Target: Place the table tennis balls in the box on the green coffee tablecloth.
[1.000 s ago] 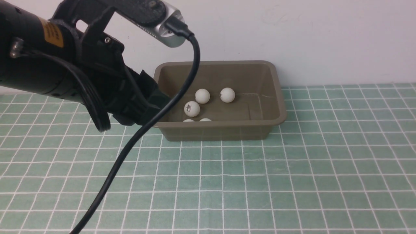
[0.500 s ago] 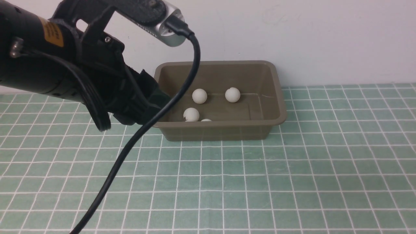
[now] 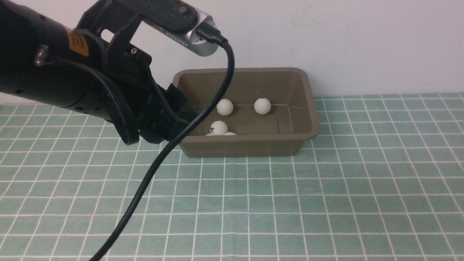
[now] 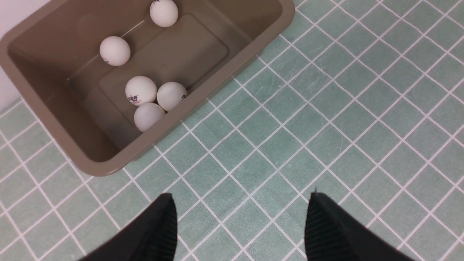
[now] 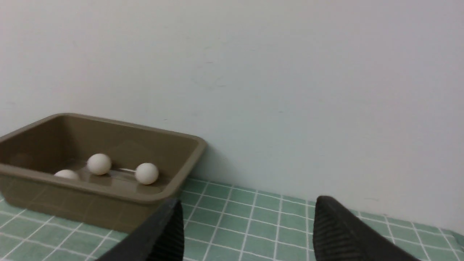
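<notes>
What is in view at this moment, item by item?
table tennis balls: five, white, all inside the box; three clustered against one long wall, two apart along the other
box: one, olive-brown, on the tablecloth by the wall
tablecloth: one, mint green with a white grid, covers the surface
wall: white, behind the box
left arm: black, at the box's left end
wrist camera: silver and black, with a black cable
left gripper: open, empty
right gripper: open, empty
</notes>
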Controlling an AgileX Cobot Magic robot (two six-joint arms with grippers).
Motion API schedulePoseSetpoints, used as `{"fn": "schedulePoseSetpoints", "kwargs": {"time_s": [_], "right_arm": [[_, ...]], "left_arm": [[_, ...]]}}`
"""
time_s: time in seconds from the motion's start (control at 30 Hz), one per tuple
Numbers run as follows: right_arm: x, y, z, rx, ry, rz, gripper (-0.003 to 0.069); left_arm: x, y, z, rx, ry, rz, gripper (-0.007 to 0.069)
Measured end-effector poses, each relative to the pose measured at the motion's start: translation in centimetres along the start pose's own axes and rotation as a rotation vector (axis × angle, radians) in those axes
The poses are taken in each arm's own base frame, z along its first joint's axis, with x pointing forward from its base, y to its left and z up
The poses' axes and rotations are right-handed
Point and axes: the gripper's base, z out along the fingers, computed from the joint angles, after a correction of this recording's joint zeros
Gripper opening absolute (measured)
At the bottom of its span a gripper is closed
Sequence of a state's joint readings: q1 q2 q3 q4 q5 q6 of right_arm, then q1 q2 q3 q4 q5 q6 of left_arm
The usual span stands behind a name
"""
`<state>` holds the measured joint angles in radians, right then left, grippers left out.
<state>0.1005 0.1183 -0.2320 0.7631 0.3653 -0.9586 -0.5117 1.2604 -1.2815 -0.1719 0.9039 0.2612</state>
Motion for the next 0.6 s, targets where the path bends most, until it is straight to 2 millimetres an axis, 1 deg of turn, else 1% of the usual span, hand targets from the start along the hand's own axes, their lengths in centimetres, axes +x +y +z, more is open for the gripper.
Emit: {"fn": "schedulePoseSetpoints", "kwargs": {"time_s": [0.6], "right_arm": [[0.03, 0.06, 0.00, -0.007, 0.003, 0.000, 0.0441]], "left_arm": [[-0.14, 0.04, 0.00, -0.004, -0.015, 0.014, 0.0426]]}}
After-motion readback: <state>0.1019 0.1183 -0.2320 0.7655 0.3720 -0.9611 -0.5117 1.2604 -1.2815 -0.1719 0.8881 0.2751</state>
